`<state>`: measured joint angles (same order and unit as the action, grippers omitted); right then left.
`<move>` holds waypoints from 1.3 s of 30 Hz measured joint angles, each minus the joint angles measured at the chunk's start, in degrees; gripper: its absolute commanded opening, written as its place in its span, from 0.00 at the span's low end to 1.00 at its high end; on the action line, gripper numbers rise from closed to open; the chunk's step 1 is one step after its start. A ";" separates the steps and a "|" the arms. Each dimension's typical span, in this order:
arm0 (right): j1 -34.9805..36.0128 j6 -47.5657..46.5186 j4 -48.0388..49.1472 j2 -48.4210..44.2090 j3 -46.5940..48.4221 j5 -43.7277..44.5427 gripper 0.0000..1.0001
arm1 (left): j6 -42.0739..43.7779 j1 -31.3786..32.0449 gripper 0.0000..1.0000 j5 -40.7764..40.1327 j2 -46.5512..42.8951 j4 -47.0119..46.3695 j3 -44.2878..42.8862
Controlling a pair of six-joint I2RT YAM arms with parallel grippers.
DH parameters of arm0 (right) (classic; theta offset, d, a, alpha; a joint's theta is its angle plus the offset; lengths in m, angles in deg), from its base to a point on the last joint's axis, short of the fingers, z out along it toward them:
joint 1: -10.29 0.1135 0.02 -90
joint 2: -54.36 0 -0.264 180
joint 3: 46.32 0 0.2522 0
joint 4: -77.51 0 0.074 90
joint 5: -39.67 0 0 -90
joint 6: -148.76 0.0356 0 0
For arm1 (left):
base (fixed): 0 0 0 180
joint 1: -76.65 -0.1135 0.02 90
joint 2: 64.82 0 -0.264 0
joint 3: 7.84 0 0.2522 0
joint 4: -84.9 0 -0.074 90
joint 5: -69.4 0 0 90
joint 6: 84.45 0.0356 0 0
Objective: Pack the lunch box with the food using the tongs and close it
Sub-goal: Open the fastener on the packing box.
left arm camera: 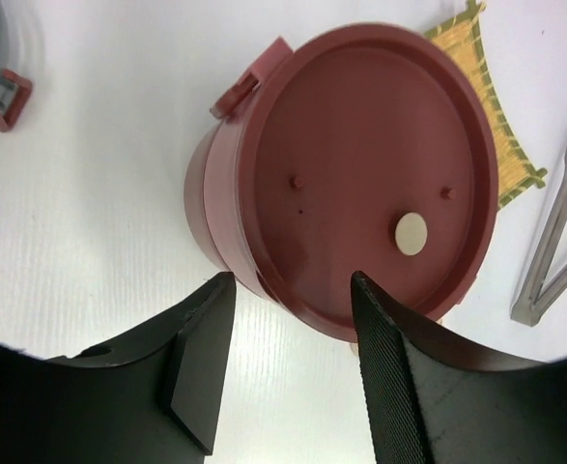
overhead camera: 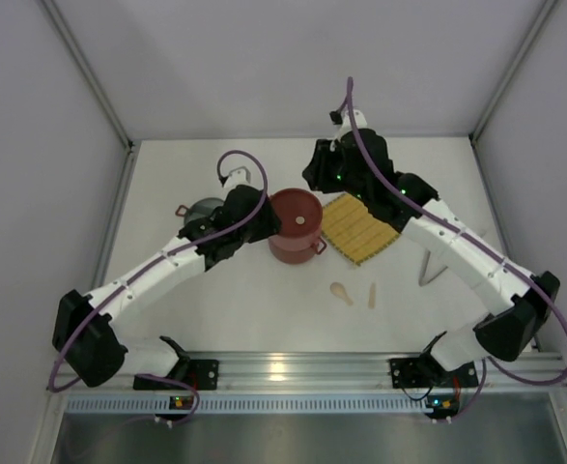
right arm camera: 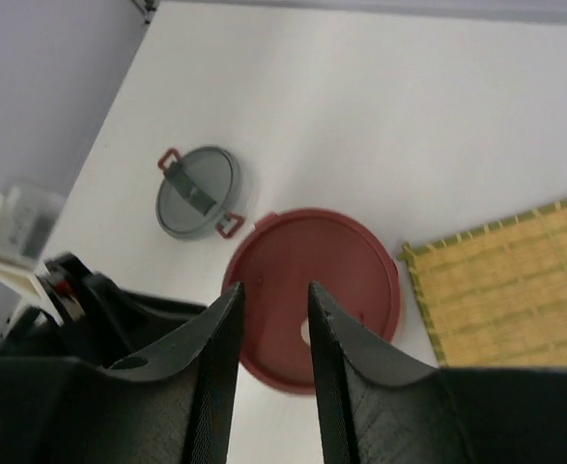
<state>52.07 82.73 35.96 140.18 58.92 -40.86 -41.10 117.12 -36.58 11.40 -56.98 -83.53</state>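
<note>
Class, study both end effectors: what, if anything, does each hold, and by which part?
Nothing is held. The left end effector and the right end effector both hover open by the closed lunch box, nothing between their jaws.

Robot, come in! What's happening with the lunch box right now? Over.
Open and empty: left gripper, right gripper, both by the lunch box. It's closed, beside the mat. The tongs lie on the table. Nothing blocking.

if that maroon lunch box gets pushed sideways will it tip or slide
Likely slides: the lunch box looks squat, wider than tall, on a smooth white table. Its glossy wall may slip in a grip. A seam suggests stacked tiers, so a high push might shift the top.
</note>
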 measured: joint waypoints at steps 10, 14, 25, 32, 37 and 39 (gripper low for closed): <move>-0.02 5.81 -2.23 -11.85 -23.15 1.38 0.38 | 3.43 -6.64 0.63 -2.99 0.31 0.46 -7.93; 0.00 8.22 -2.29 -12.26 -26.47 0.83 0.41 | 7.02 -12.81 0.61 1.51 6.14 -0.24 -13.90; -0.02 13.68 -1.31 -9.81 -27.34 0.52 0.44 | 21.46 -14.47 0.61 20.28 21.81 3.10 -22.75; 0.00 16.46 -0.83 -5.07 -27.32 -0.39 0.45 | 24.68 -15.32 0.60 25.53 21.79 4.46 -22.75; 0.00 17.68 -0.52 -4.79 -27.32 -0.33 0.45 | 25.64 -15.37 0.60 26.69 21.77 4.48 -21.81; 0.00 18.12 -0.52 -5.07 -27.34 -0.28 0.45 | 25.79 -15.37 0.59 26.93 21.77 4.74 -21.40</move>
<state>52.07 100.85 35.43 135.11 31.58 -41.14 -15.31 101.75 -9.66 33.17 -52.24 -104.93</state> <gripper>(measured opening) 0.451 0.600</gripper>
